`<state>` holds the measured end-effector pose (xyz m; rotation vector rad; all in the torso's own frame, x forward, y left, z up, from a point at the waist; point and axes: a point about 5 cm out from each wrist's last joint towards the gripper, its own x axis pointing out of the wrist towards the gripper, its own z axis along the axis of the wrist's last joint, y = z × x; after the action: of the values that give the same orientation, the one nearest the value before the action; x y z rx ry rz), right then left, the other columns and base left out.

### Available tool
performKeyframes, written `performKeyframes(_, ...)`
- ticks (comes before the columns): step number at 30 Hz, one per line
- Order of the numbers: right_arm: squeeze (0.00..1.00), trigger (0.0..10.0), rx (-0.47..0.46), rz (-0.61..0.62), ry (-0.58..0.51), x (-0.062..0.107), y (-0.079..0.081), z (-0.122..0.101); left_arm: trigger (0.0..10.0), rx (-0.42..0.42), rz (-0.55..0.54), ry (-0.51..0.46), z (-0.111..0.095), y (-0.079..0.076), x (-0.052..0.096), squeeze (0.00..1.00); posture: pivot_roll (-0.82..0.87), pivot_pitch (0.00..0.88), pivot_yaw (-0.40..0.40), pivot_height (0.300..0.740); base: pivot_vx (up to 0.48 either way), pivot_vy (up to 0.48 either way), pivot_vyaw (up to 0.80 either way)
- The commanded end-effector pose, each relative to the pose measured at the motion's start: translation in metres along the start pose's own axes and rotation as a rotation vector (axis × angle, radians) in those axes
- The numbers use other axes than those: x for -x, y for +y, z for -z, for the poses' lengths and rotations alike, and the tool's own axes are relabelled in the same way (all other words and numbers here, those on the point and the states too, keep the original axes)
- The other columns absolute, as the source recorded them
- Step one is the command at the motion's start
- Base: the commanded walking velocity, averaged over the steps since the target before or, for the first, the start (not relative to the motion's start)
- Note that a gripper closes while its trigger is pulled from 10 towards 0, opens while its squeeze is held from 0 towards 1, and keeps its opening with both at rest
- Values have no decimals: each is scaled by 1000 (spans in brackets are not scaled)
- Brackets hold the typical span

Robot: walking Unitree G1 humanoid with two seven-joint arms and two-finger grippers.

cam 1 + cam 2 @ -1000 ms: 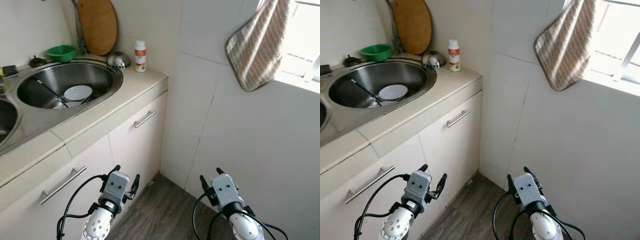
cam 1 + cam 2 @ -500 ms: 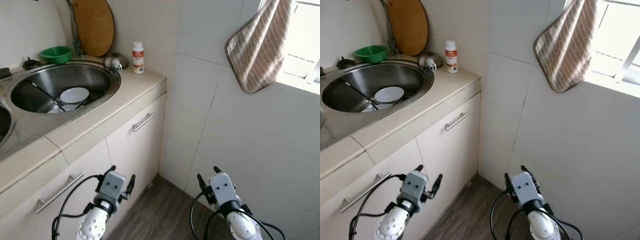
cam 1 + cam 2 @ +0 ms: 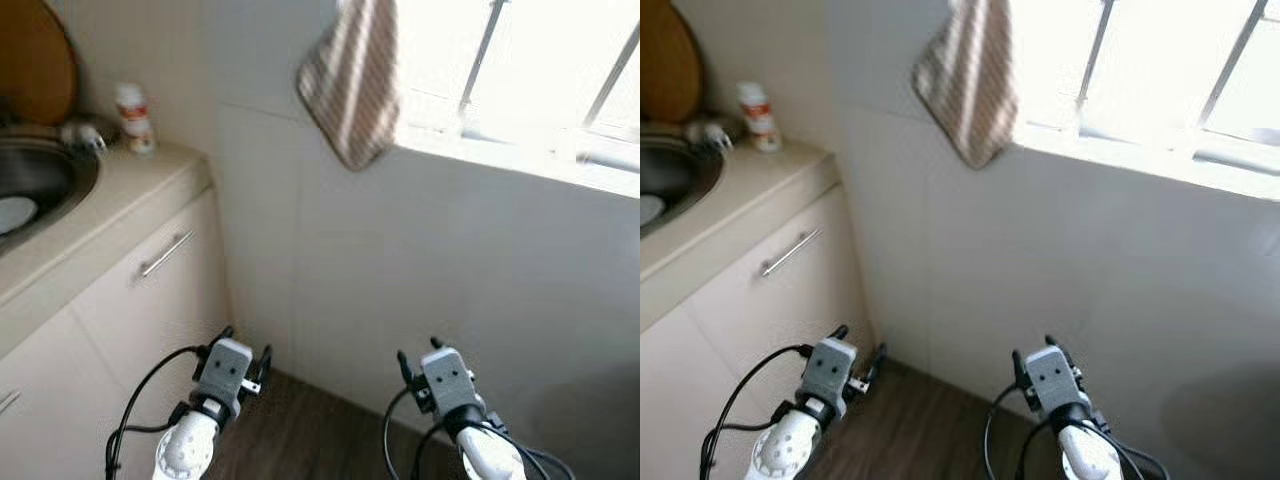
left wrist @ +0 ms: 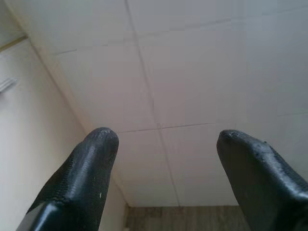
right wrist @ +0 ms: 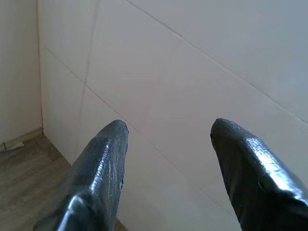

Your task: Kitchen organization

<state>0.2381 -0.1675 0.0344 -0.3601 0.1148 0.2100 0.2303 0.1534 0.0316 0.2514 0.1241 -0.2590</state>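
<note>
White tile wall (image 3: 330,260) takes up most of what you face, so judge this as a repositioning step: nothing is within reach to organise. The things that belong to the job sit well off to your left on the counter (image 3: 120,185): a small bottle (image 3: 133,104) near the back wall, a metal sink (image 3: 40,175) with a white dish (image 3: 12,213) in it, and a wooden board (image 3: 35,60) leaning behind. A striped towel (image 3: 352,75) hangs on the wall beside the window above you.

To do this well, turn until the counter is squarely ahead before lifting either arm. Keep both arms low and tucked while you turn; the cabinet door (image 3: 150,290) is near your left side and the wall is near your right.

Your left gripper (image 4: 161,139) has its fingers spread wide, with bare tile showing between them; it holds nothing and touches nothing. Your right gripper (image 5: 166,130) is likewise wide apart and empty, pointed at the wall above the wood floor (image 5: 24,173)
</note>
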Motion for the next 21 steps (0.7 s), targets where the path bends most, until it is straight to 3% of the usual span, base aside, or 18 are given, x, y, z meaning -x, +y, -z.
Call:
performKeyframes(1,0,10000,-14,7,-5,0,-1,-1,10000,-1,16,-3,-1,-2,1,0,31,0,-5,740,0,0,0)
performKeyframes(16,0,10000,-17,9,-4,0,-1,0,10000,-1,21,1,0,-2,0,0,31,0,-3,740,0,0,0)
performKeyframes(21,0,10000,-21,11,5,-1,-2,0,10000,1,20,0,0,-1,0,0,31,0,-3,740,0,0,-670)
